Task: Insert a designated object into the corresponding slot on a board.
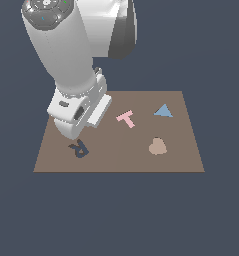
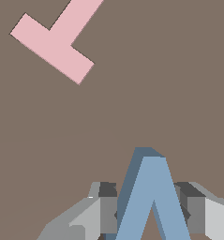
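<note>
Ground (image 1: 119, 215): flat dark slate-blue plane, filling the exterior view on every side
Texture: uniform, with no seams, marks or pattern
Walls, furniture, windows: no horizon or edge can be told apart
Light: soft and even, with only faint shading
Setting: plain simulator render

One board (image 1: 116, 160), five pieces: R, V (image 2: 151, 197), T (image 1: 126, 119), triangle (image 1: 163, 111), heart (image 1: 157, 146).
</note>
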Controlling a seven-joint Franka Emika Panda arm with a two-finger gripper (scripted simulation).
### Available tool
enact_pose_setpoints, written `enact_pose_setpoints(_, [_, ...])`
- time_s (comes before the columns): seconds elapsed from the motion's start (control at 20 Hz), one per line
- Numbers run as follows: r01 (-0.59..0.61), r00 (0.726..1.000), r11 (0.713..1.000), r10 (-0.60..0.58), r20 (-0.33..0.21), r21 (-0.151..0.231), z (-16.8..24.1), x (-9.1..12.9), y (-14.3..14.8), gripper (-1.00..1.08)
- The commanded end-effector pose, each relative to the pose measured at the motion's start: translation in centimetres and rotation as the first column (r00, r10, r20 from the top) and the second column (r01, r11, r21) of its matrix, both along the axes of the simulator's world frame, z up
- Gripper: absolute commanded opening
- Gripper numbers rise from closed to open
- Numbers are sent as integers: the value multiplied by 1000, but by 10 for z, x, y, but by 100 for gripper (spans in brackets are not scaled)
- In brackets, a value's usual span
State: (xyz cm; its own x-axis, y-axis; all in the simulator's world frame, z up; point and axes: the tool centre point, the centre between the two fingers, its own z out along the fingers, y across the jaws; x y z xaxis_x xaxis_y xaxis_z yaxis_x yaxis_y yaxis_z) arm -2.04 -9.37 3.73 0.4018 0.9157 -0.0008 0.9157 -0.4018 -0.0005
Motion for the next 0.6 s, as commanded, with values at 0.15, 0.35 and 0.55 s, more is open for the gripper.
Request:
enact_pose_setpoints(0.15, [66, 998, 998, -66, 1, 0, 2, -27, -18, -100])
enact_pose_setpoints(0.35, [96, 995, 995, -96, 0, 0, 2, -40, -26, -100])
enact_pose_setpoints(0.55, [111, 994, 994, -111, 0, 0, 3, -46, -29, -100])
